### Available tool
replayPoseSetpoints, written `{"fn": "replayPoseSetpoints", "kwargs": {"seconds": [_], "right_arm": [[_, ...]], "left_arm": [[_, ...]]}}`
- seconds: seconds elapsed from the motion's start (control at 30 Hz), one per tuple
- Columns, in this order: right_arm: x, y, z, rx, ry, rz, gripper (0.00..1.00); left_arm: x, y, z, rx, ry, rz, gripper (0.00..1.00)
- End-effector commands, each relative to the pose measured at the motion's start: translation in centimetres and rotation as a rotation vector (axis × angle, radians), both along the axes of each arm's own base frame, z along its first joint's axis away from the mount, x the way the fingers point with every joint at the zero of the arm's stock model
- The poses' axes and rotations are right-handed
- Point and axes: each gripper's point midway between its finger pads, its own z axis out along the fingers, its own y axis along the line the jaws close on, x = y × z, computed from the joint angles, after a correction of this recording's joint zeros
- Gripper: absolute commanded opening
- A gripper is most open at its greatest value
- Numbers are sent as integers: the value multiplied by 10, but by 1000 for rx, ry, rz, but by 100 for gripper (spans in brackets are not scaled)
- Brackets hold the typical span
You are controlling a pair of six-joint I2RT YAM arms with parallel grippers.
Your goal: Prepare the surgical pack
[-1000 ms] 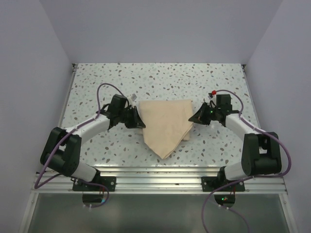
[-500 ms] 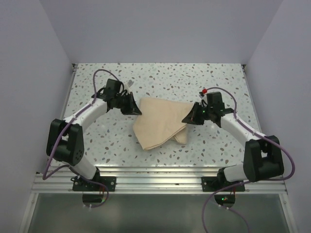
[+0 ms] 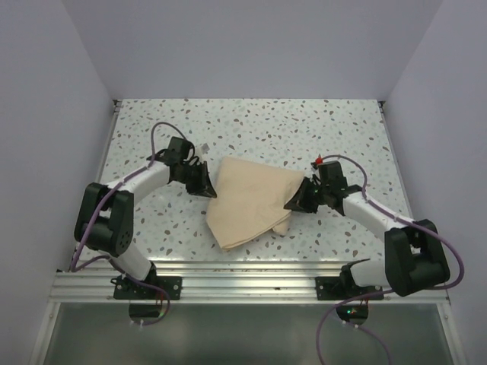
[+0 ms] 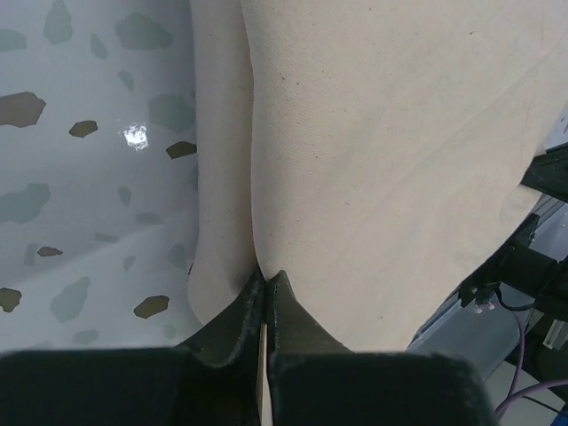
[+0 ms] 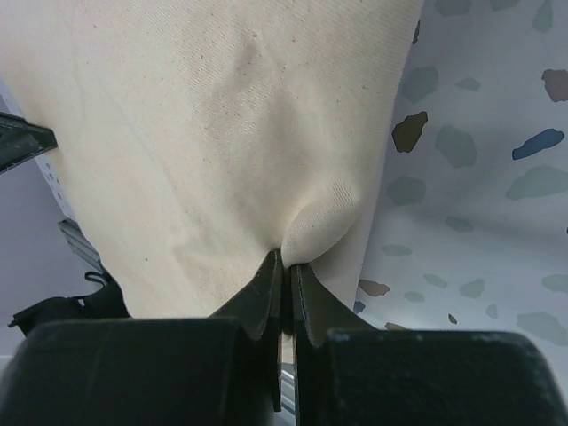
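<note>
The beige cloth sheet hangs as a folded triangle between my two grippers over the speckled table, its point toward the near edge. My left gripper is shut on the cloth's left edge, below its upper left corner; in the left wrist view the cloth runs out from between the closed fingertips. My right gripper is shut on the right corner; in the right wrist view the cloth bunches at the pinched fingertips. The steel tray, instruments and gauze packets are out of view.
The speckled table is walled on the left, right and back. An aluminium rail runs along the near edge between the arm bases.
Both grippers have carried the cloth: the left swung back then slightly toward the near side, the right moved nearer and leftward. The cloth's hanging point has shifted left and it is more bunched.
</note>
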Motion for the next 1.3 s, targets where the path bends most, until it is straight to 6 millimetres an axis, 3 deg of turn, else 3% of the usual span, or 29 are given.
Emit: {"fn": "replayPoseSetpoints", "kwargs": {"seconds": [0.0,0.13,0.4,0.6,0.63,0.7,0.93,1.03,1.13,1.27], "right_arm": [[-21,-9,-35,-91,98,-18,0],[-26,-17,-45,-150,120,-31,0],[-26,-29,-49,-229,121,-19,11],[-22,-35,-44,-272,101,-13,45],[-21,-36,-43,-276,97,-17,56],[-21,-37,-41,-282,87,-13,62],[-19,-26,-52,-250,104,37,58],[-15,-28,-56,-279,106,44,47],[-8,-25,-58,-286,103,64,44],[14,-24,-63,-269,103,74,25]], "left_arm": [[-11,15,-16,68,2,-13,0],[-14,25,-31,122,4,9,0],[-19,24,-37,105,-4,14,0],[-32,24,-40,89,-18,43,0],[-35,25,-39,88,-26,46,0],[-34,25,-37,89,-40,56,0],[-44,18,-44,92,-48,42,0],[-48,21,-49,106,-56,60,0],[-57,22,-57,103,-38,71,0],[-55,26,-56,109,-75,118,0]]}}
